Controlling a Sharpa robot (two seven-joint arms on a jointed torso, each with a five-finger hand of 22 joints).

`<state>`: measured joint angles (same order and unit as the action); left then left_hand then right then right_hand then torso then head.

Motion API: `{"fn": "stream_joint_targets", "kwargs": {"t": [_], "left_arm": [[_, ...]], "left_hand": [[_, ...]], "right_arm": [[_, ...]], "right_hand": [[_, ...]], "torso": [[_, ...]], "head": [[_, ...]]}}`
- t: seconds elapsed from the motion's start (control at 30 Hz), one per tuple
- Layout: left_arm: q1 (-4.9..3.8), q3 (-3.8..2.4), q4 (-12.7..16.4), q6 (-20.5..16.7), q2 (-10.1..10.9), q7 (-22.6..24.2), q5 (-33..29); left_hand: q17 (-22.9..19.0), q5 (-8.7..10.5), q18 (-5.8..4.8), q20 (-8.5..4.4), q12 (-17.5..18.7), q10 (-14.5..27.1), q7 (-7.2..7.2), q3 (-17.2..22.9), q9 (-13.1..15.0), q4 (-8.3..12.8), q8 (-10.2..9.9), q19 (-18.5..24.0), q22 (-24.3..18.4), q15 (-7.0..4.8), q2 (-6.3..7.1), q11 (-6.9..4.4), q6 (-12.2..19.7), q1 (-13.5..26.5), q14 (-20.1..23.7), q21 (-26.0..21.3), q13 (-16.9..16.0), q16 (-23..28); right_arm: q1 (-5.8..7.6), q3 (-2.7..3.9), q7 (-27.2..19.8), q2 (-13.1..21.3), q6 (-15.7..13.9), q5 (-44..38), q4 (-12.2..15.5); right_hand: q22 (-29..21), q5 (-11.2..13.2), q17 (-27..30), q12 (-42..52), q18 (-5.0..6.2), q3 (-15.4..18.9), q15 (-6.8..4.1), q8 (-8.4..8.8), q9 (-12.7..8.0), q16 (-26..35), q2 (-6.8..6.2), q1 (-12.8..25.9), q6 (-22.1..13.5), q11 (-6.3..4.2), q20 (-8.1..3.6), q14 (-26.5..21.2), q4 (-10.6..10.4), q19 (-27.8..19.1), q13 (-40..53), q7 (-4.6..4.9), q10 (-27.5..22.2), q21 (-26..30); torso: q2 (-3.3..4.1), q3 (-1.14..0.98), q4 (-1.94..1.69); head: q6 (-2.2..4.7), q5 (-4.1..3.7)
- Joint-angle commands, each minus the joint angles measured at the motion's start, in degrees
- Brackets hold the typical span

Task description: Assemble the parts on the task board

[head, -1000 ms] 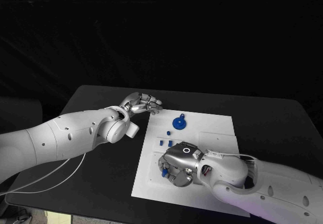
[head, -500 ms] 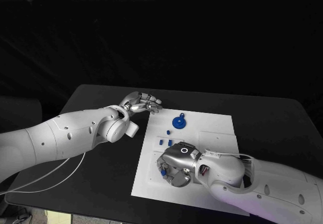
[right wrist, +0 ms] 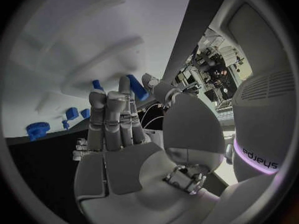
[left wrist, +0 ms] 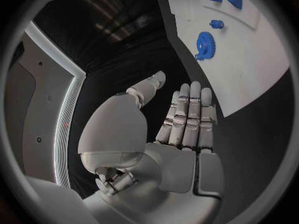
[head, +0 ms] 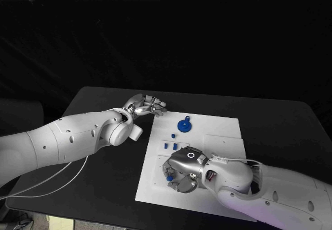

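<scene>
Table: black table (head: 97, 158) against a dark background, carrying the white task board (head: 214, 139) at its middle.
Left robot hand: the left robot hand (head: 147, 105) hovers over the table just beside the board's far left corner, fingers straight and side by side, holding nothing.
Right robot hand: the right robot hand (head: 181, 168) lies low over the board's near left part; a small blue part (right wrist: 137, 87) sits between its thumb and fingertips, another blue piece (right wrist: 96, 84) just beyond them.
Parts: a blue gear (head: 184, 126) lies on the board's far side, two small blue blocks (head: 171, 146) nearer, between the gear and the right robot hand.
</scene>
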<state>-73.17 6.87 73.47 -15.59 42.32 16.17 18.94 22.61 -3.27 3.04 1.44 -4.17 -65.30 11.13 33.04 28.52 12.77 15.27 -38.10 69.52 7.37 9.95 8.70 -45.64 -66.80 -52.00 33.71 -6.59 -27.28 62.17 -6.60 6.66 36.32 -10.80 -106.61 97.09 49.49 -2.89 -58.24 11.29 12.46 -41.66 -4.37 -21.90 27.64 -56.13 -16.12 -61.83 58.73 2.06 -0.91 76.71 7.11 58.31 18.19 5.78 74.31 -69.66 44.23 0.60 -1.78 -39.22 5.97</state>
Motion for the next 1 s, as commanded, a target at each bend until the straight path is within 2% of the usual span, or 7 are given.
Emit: {"fn": "stream_joint_targets", "kwargs": {"t": [0.03, 0.1, 0.33, 0.7, 1.0], "left_arm": [[-0.01, -0.04, 0.1, 0.6, 0.0, 0.2, 0.2], [-0.01, -0.04, 0.1, 0.6, 0.0, 0.2, 0.2], [-0.01, -0.04, 0.1, 0.7, 0.1, 0.2, 0.2], [-0.01, -0.04, 0.2, 0.7, 0.2, 0.2, 0.2], [-0.01, -0.04, 0.2, 0.7, 0.2, 0.2, 0.2]], "left_hand": [[0.1, -0.1, 1.08, 0.4, 0.1, 0.4, 0.06, -0.1, -0.1, 0.1, 0.3, -0.1, 0.1, 0.25, -0.13, -0.16, 0.4, -0.5, 0.1, -0.2, 0.1, 0.3], [0.1, -0.1, 1.08, 0.41, 0.1, 0.4, 0.06, -0.1, -0.1, 0.2, 0.3, -0.1, 0.1, 0.26, -0.11, -0.15, 0.5, -0.5, 0.1, -0.2, 0.1, 0.3], [0.1, -0.09, 1.08, 0.42, 0.1, 0.5, 0.08, -0.1, -0.1, 0.2, 0.2, -0.1, 0.1, 0.27, -0.09, -0.14, 0.5, -0.5, 0.1, -0.2, 0.1, 0.4], [0.2, -0.09, 1.08, 0.43, 0.1, 0.5, 0.09, -0.1, -0.1, 0.2, 0.3, -0.1, 0.1, 0.28, -0.1, -0.13, 0.5, -0.5, 0.1, -0.3, 0.1, 0.4], [0.2, -0.09, 1.08, 0.43, 0.1, 0.5, 0.09, -0.1, -0.1, 0.2, 0.3, -0.1, 0.2, 0.29, -0.1, -0.12, 0.5, -0.5, 0.1, -0.3, 0.1, 0.5]], "right_arm": [[-0.28, -0.24, 0.3, 0.2, -0.5, 0.0, 0.0], [-0.28, -0.24, 0.3, 0.4, -1.4, 0.1, 0.1], [-0.29, -0.24, -0.4, 0.6, -5.0, 1.2, 0.2], [-0.29, -0.24, -0.6, 0.8, -8.1, 1.5, 0.5], [-0.29, -0.24, -1.4, 1.7, -9.0, 3.1, 1.0]], "right_hand": [[0.1, 0.1, 0.0, 0.0, 2.54, 0.4, -0.03, 0.35, 0.0, -0.4, 0.02, 0.4, -0.1, -0.07, -0.06, -0.4, 0.0, -0.2, 0.0, 0.35, -0.5, 0.0], [0.1, 0.1, 0.1, -0.3, 2.54, 1.5, 0.17, 0.76, -0.1, -0.3, -0.45, 1.0, -0.8, 0.16, -0.08, -0.5, 0.1, -0.4, -0.1, 0.65, -1.2, 0.2], [0.1, 0.1, 0.4, -1.2, 2.54, 3.3, 0.78, 1.75, -0.4, -0.3, -0.75, 0.9, -2.6, 0.78, -0.23, -0.9, 0.2, -0.9, -0.5, 1.42, -2.9, 0.7], [0.2, 0.1, 0.5, -1.6, 2.54, 4.1, 1.1, 2.18, -0.5, -0.4, -0.91, 0.4, -3.5, 1.12, -0.17, -1.1, 0.5, -1.1, -0.7, 1.82, -3.8, 0.8], [0.2, 0.1, 0.6, -1.6, 2.54, 4.8, 1.19, 2.26, -0.4, -0.5, -0.96, 0.6, -3.7, 1.21, -0.12, -1.2, 0.7, -1.2, -0.8, 1.92, -4.0, 0.9]], "torso": [[0.01, 0.0, -0.02], [0.0, 0.01, -0.02], [0.01, 0.03, -0.01], [0.01, 0.06, -0.04], [0.0, 0.04, -0.01]], "head": [[0.07, -0.07], [0.14, -0.13], [0.17, -0.18], [0.37, -0.25], [0.46, -0.25]]}}
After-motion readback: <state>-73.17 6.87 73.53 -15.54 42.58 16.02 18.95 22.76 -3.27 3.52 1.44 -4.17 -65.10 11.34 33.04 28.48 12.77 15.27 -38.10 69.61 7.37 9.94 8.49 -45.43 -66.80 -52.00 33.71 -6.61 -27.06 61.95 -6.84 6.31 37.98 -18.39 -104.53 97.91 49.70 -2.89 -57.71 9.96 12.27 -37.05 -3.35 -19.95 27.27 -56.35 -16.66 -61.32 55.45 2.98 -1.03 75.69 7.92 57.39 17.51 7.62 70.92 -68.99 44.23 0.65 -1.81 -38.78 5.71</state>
